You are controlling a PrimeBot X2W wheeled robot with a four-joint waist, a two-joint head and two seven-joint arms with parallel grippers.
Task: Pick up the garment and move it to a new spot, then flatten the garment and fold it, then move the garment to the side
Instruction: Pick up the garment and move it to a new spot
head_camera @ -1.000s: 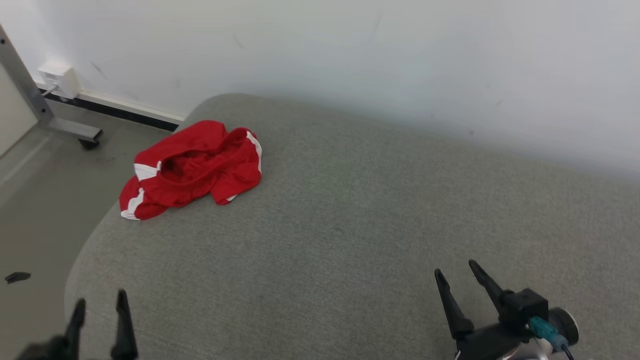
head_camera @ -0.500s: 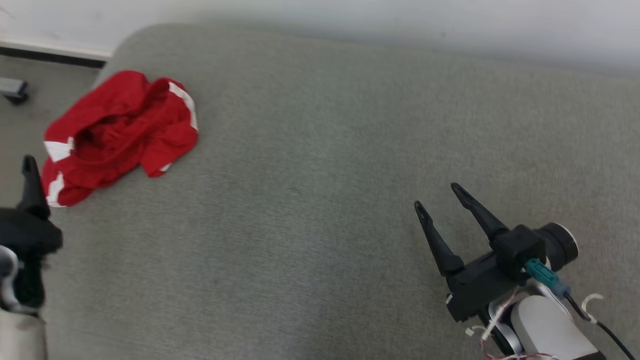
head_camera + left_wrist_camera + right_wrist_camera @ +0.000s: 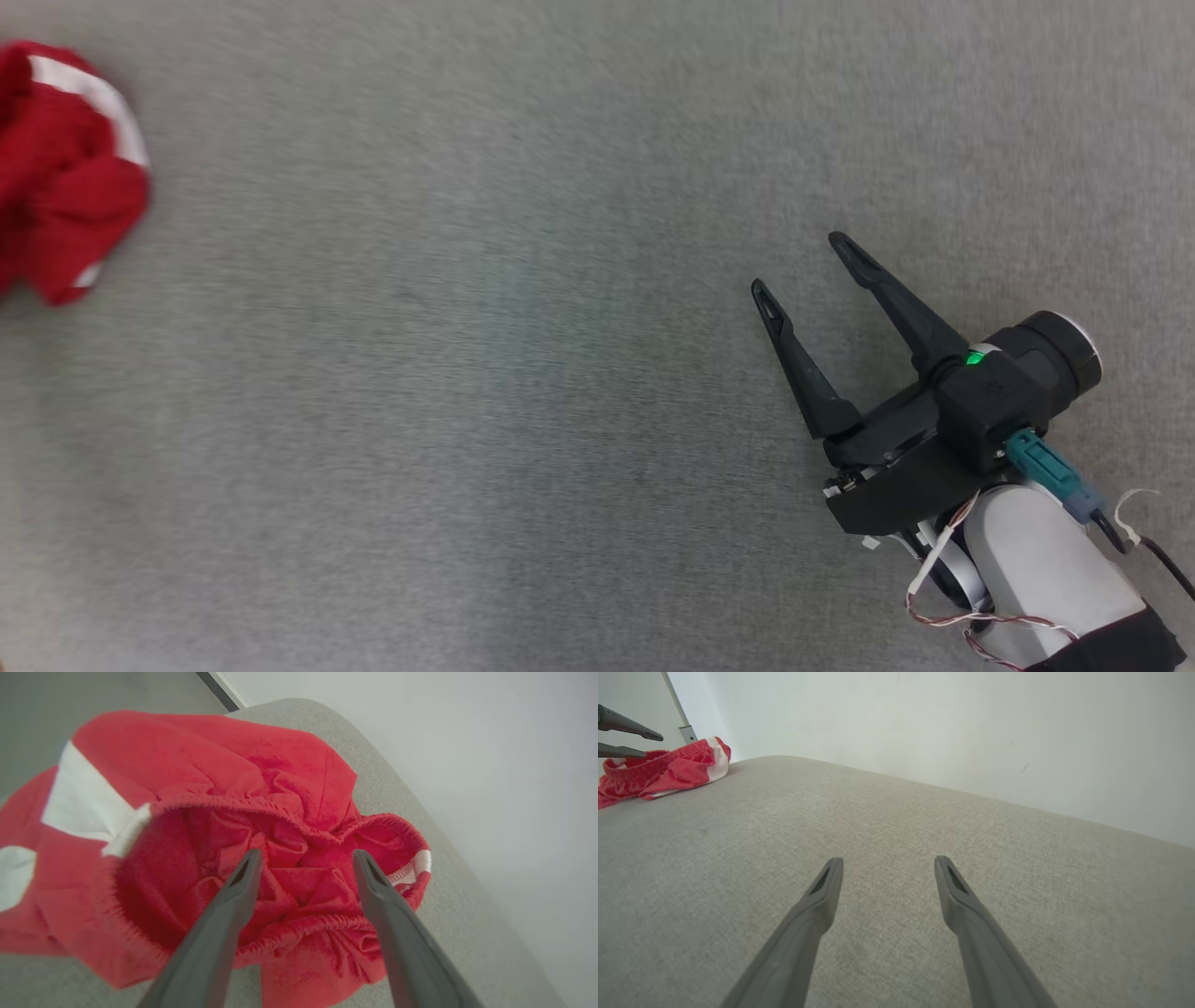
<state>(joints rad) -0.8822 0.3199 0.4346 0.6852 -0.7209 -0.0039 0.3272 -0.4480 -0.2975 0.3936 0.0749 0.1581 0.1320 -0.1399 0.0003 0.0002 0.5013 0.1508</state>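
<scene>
A crumpled red fabric garment with white stripes and an elastic waistband (image 3: 196,788) lies in a loose heap near the rounded far corner of a wide grey fabric-covered cushion (image 3: 523,392), close to a plain white wall (image 3: 971,732). In the head view its edge sits at the far left.

The left gripper (image 3: 307,854) hangs just above the heap. Its two dark jaws are spread wide and point down into the open waistband. They seem lined up this way so that closing would pinch the bunched cloth in the middle. They grip nothing yet, and it is unclear whether the tips touch the cloth.

The right gripper (image 3: 798,261) is well apart from the garment, over bare cushion on the robot's right. Its jaws are also spread wide and hold nothing. It appears to be kept clear of the reach, above the open stretch where the garment could be laid out.

The pick-up looks about to begin; moving, flattening and folding are not yet done. The soft heap may be caught by one layer alone and hang unevenly.
</scene>
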